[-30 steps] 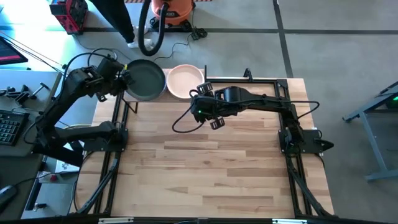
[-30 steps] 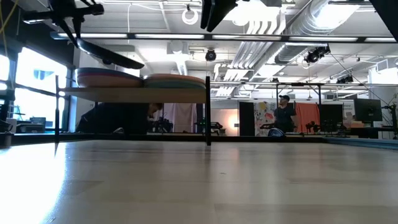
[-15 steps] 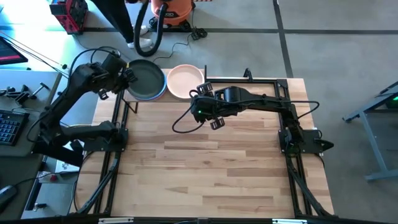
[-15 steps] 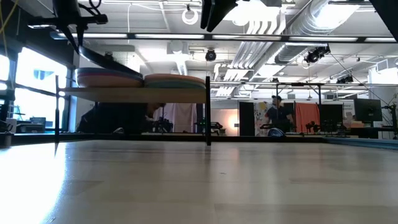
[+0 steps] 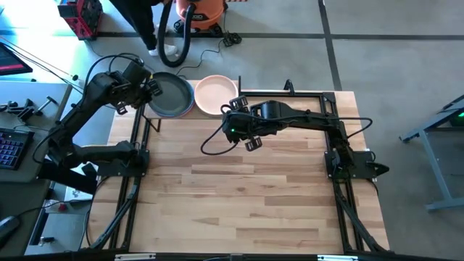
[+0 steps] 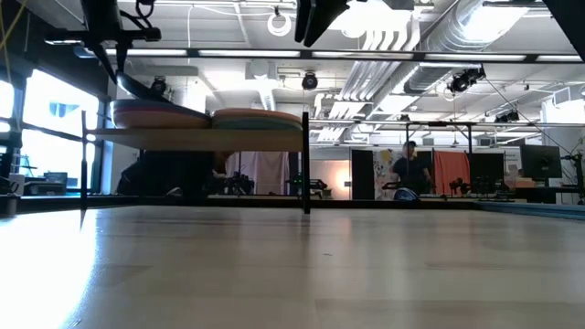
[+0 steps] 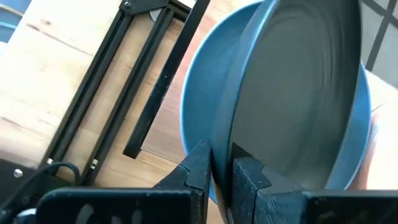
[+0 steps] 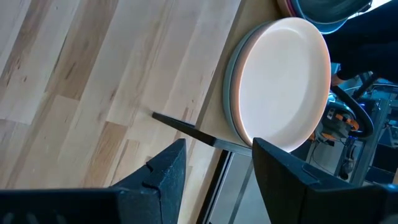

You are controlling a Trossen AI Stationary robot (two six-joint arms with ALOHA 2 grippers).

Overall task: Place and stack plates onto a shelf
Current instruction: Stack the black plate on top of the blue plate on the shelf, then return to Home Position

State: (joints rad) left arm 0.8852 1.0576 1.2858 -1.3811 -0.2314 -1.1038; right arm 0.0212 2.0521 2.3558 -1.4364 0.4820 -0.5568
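A dark charcoal plate (image 5: 170, 91) is tilted above the left stack on the shelf (image 6: 196, 137), over a slate-blue plate (image 7: 205, 81) and pink ones below. My left gripper (image 5: 148, 90) is shut on the charcoal plate at the stack's left side. The right stack (image 6: 258, 118) is topped by a pale peach plate (image 5: 215, 94). My right gripper (image 5: 232, 125) hangs open above the table just on the near side of that stack, touching nothing. My left gripper pinches the charcoal plate's rim (image 7: 222, 144) between its two fingers, coming from the table's left and slanting down. The plate (image 6: 146, 90) tilts down away from the fingers; its free side is low over the left stack, and whether it touches I cannot tell.
Thin black posts (image 6: 306, 160) stand at the shelf's corners, one (image 8: 186, 132) close before my right gripper. The striped plank tabletop (image 5: 239, 188) stretches from the shelf to the near edge. Black frame rails (image 5: 134, 156) run along both table sides. A person (image 6: 410, 167) stands far off in the room.
My left gripper has moved down and a little toward the table's far left, still shut on the charcoal plate. The plate has come down from a raised tilt, its free side sinking onto or just above the left stack, so the blue and pink rims beneath now show.
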